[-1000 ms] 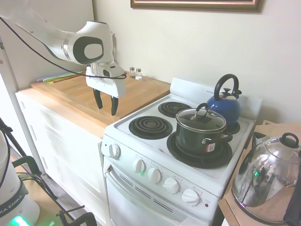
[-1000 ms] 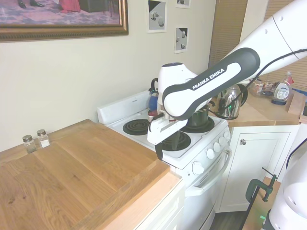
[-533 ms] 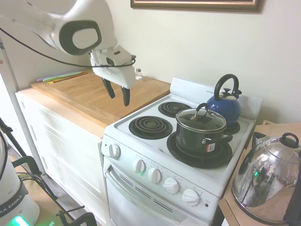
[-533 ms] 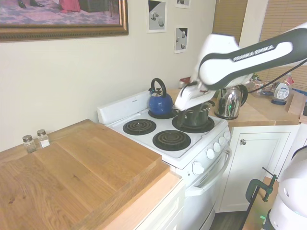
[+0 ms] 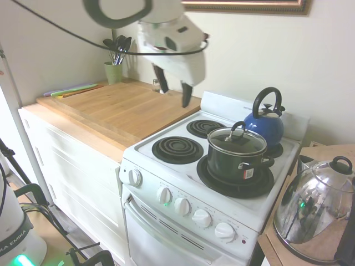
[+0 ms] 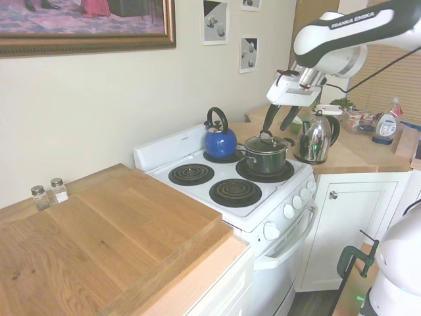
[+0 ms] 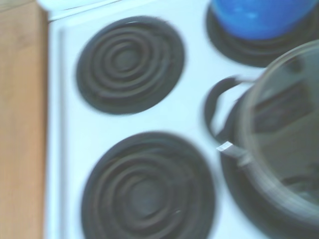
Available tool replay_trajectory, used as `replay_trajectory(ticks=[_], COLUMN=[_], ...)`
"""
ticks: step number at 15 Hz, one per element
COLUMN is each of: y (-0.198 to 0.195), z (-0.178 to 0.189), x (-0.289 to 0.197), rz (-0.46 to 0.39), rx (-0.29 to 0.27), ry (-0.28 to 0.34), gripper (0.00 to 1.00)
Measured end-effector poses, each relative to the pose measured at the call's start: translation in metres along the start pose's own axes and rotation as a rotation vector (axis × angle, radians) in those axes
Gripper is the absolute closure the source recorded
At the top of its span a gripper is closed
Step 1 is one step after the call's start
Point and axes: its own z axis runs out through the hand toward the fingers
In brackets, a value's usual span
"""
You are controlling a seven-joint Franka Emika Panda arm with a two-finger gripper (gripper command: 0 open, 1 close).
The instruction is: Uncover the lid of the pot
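White stove [image 5: 166, 166] with four coil burners is standing beside a wooden counter [image 5: 111, 108]. On its front right burner, the pot [image 5: 236, 160] is sitting with the lid [image 5: 237, 139] resting on it, a blue kettle [image 5: 265, 123] just behind. The gripper [image 5: 173, 87] is hanging with jaws spread apart and holding nothing, high above the front left burner, well apart from the lid.

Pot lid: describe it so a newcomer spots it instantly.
On the white stove, find the dark pot on a front burner, beside the blue kettle. The lid caps it: clear glass, metal rim, black loop handle, unlike the steel kettle's knobbed top.
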Motion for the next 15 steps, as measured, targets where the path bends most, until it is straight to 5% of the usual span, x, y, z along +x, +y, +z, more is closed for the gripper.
replay_trajectory(ticks=[2,4,8,9,15], y=[0.007,0.005,-0.026,-0.03,-0.038], z=[-0.006,-0.008,0.026,0.034,0.071], x=[0.043,0.065,0.09,0.096,0.114], rz=[0.004,-0.063,-0.116,-0.101,-0.022], rx=[-0.034,-0.082,-0.211,-0.234,-0.287], ry=[0.002,-0.059,-0.091,-0.086,-0.029], gripper=[0.0,0.0,0.0,1.0,1.0])
